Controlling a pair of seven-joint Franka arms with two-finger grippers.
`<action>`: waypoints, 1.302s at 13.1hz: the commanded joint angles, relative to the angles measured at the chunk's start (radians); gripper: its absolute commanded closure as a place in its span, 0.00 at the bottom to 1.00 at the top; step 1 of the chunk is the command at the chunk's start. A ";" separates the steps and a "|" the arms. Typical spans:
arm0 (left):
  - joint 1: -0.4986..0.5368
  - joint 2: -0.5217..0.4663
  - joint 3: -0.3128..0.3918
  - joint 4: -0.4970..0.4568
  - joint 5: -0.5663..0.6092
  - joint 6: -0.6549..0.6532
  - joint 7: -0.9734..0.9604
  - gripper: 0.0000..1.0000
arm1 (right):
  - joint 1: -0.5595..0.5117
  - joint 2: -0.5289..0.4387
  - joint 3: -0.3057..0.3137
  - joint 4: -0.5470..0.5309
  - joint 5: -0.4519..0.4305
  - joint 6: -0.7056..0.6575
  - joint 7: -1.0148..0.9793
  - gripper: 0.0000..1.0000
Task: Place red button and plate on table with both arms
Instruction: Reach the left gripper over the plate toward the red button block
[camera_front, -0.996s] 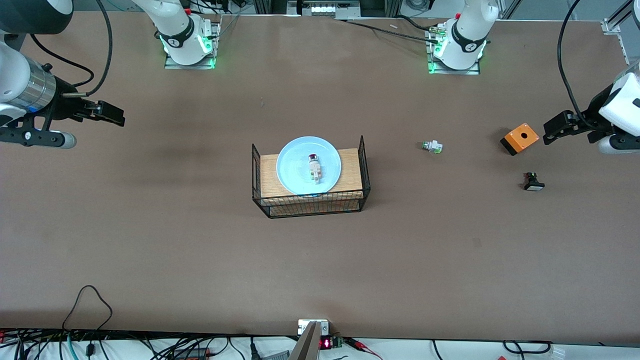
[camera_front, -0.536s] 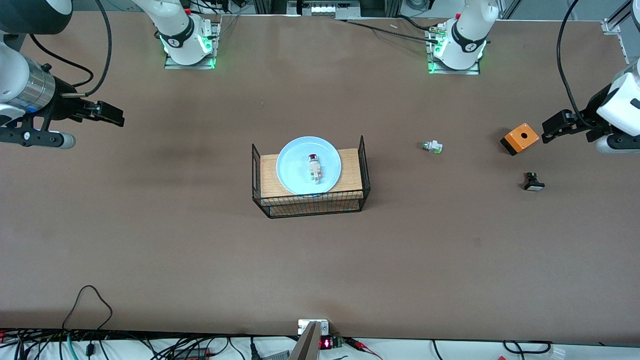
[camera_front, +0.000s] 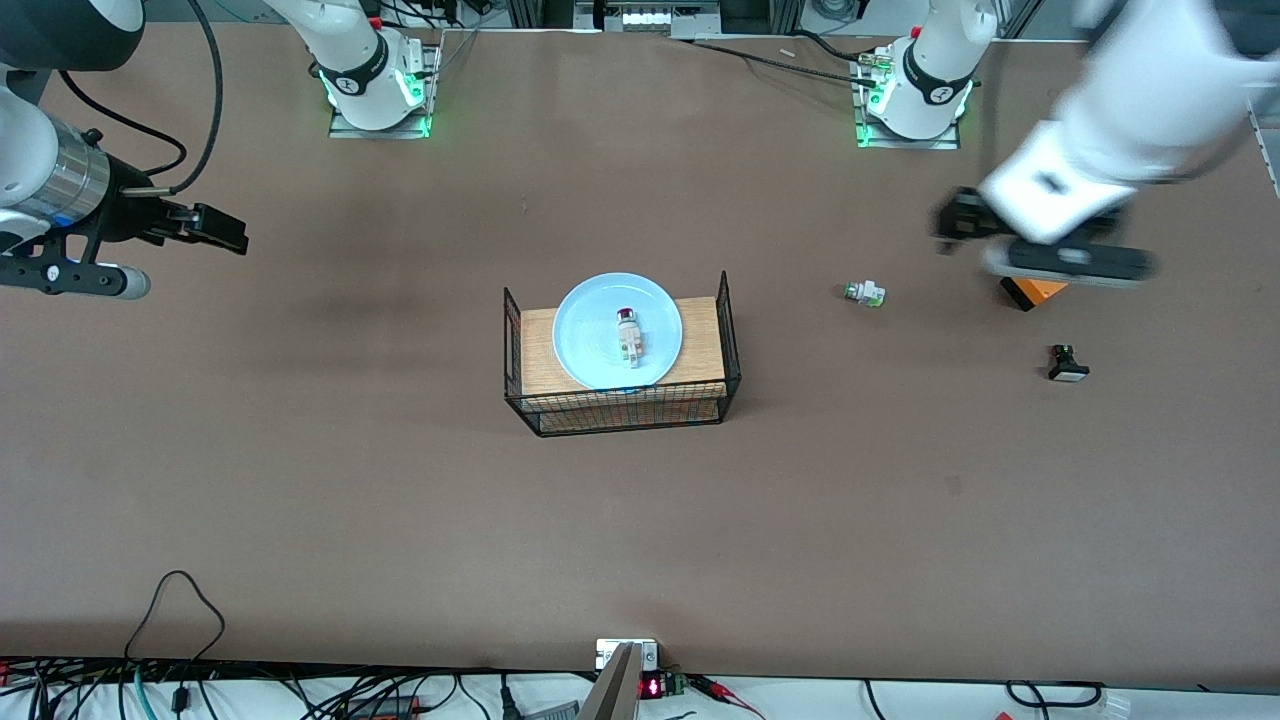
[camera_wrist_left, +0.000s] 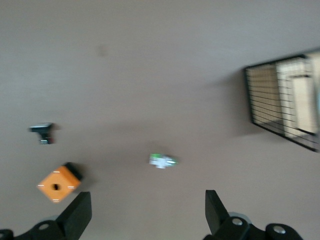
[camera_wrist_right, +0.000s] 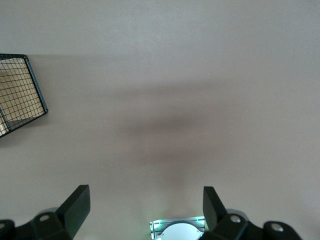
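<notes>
Red button (camera_front: 628, 336) lies on plate (camera_front: 600, 355), well apart from both end effectors.

Smeared by motion in the front view: left arm's black two-finger gripper (camera_front: 950, 222) and white wrist, outlines lost. Half covered by that wrist: small orange box (camera_front: 1036, 290), only its near corner showing. Cut off at the left wrist view's edge: black wire-mesh basket with wooden board (camera_wrist_left: 287, 102). Likewise clipped in the right wrist view. Too small to read on the round light blue plate (camera_front: 590, 345): details of the red-capped push-button switch (camera_front: 629, 335).
</notes>
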 joint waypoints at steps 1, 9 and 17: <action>0.005 0.128 -0.125 0.105 -0.005 -0.012 -0.106 0.00 | -0.003 0.000 0.005 0.003 -0.007 0.002 0.012 0.00; -0.225 0.477 -0.162 0.369 0.066 0.138 -0.376 0.00 | 0.003 0.009 0.006 0.011 0.000 -0.006 0.012 0.00; -0.418 0.645 -0.063 0.483 0.103 0.228 -0.555 0.00 | 0.003 0.012 0.006 0.011 0.161 0.003 0.085 0.00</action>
